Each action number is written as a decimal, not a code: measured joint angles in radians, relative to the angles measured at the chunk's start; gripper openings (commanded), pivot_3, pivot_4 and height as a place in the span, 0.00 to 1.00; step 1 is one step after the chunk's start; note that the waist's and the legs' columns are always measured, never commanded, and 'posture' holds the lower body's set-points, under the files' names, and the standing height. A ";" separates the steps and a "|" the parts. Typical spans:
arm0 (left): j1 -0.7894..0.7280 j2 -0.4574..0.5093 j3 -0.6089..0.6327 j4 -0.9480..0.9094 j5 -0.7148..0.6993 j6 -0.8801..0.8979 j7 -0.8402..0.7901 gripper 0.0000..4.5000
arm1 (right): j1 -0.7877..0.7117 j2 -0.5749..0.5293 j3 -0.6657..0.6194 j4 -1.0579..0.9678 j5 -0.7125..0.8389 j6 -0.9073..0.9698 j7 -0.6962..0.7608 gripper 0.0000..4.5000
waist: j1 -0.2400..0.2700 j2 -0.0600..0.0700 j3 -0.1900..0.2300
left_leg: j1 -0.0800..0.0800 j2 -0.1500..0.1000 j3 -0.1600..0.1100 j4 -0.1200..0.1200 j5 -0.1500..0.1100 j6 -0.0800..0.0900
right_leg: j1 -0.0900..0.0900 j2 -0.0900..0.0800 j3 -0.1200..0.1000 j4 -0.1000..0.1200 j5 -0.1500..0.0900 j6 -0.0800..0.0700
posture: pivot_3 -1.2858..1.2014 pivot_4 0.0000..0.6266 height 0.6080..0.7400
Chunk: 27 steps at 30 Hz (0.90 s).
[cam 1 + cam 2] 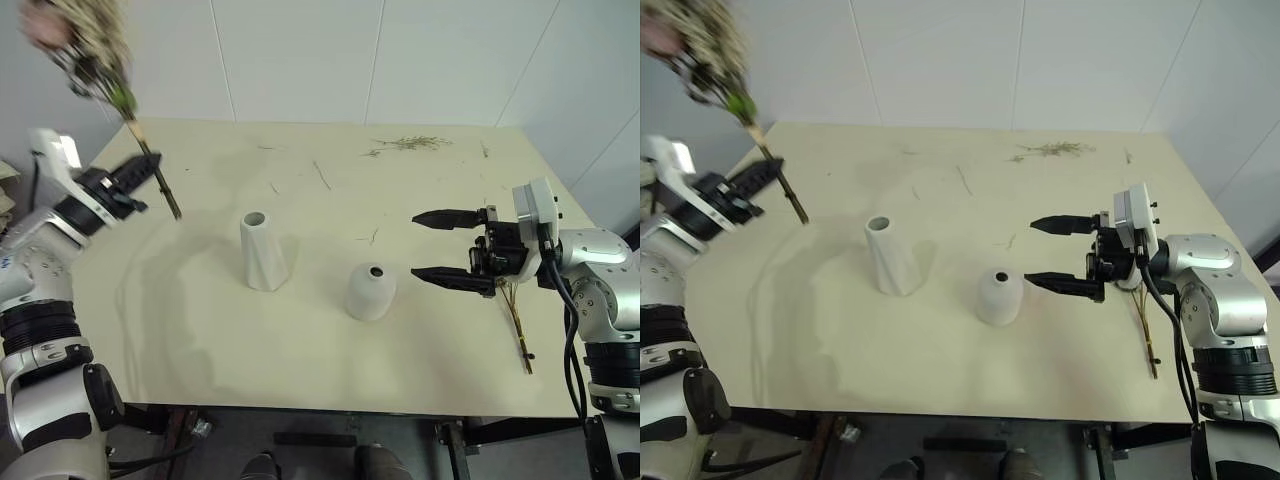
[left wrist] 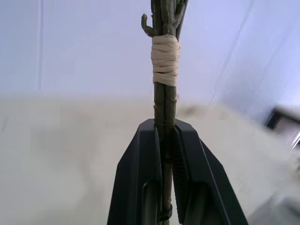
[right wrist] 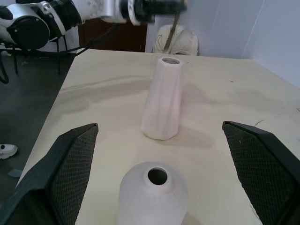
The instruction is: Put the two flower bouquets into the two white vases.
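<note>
My left gripper [image 1: 148, 172] is shut on the stem of the big bouquet [image 1: 82, 42] and holds it tilted above the table's far left corner. In the left wrist view the fingers [image 2: 143, 183] clamp the green stems [image 2: 165, 101] below a cream binding. The tall twisted white vase [image 1: 264, 250] stands upright mid-table, with the short round white vase [image 1: 371, 290] to its right. My right gripper [image 1: 418, 245] is open, level and pointing at the round vase [image 3: 152, 197], a short gap away. The thin bouquet's brown stems [image 1: 519, 335] lie on the table under my right hand.
Dried twig scraps [image 1: 410, 143] lie near the table's back right edge. A few loose twigs [image 1: 321, 175] are scattered behind the vases. The cream table [image 1: 200, 340] ends close in front, and a white wall stands behind it.
</note>
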State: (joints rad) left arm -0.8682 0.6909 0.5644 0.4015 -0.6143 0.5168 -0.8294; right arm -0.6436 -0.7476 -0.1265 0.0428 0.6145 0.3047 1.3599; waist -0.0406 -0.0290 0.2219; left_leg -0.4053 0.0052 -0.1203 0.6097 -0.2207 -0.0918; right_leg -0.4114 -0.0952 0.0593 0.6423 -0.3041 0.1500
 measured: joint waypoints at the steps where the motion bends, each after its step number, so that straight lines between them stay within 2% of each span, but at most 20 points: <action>1: 0.000 -0.009 0.012 -0.033 -0.037 0.004 -0.015 0.01 | 0.000 0.001 0.000 0.000 0.000 0.000 -0.003 1.00 | 0.002 0.000 0.000 | 0.000 0.000 0.000 0.001 0.000 0.001 | 0.001 0.000 0.000 0.001 0.000 0.000 | 0.52 0.24 1.00; 5: -0.001 -0.037 0.002 -0.142 -0.149 0.050 -0.059 0.01 | 0.000 0.013 0.000 0.000 -0.002 -0.001 -0.021 1.00 | 0.008 0.000 0.000 | 0.000 0.000 0.000 0.004 -0.001 0.001 | 0.002 0.000 0.000 0.001 0.002 0.001 | 0.52 0.24 1.00; 9: -0.004 -0.062 -0.060 -0.180 -0.180 0.064 -0.090 0.01 | 0.000 0.019 0.000 0.000 -0.008 -0.004 -0.035 1.00 | 0.010 0.000 0.000 | 0.002 -0.001 0.000 0.004 0.000 0.001 | 0.003 0.000 0.000 0.001 0.002 0.001 | 0.52 0.24 1.00; 18: -0.005 -0.132 -0.213 -0.104 -0.129 -0.017 -0.182 0.01 | 0.047 0.025 -0.013 -0.035 -0.008 -0.015 -0.086 1.00 | 0.009 0.000 0.000 | 0.001 -0.001 0.000 0.002 0.000 0.002 | 0.002 0.001 0.000 -0.002 0.002 0.001 | 0.52 0.24 1.00; 27: -0.006 -0.160 -0.260 -0.034 -0.072 -0.119 -0.232 0.01 | 0.088 0.025 -0.038 -0.104 0.006 0.003 -0.143 1.00 | 0.011 0.000 0.000 | 0.000 -0.001 0.000 0.002 0.000 0.002 | 0.003 0.001 0.000 -0.003 0.002 0.001 | 0.52 0.24 1.00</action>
State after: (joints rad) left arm -0.8742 0.5307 0.3043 0.3671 -0.6867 0.3980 -1.0610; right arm -0.5556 -0.7226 -0.1644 -0.0614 0.6202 0.3078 1.2168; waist -0.0295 -0.0290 0.2219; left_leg -0.4049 0.0046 -0.1204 0.6118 -0.2212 -0.0896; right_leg -0.4088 -0.0946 0.0597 0.6393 -0.3018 0.1514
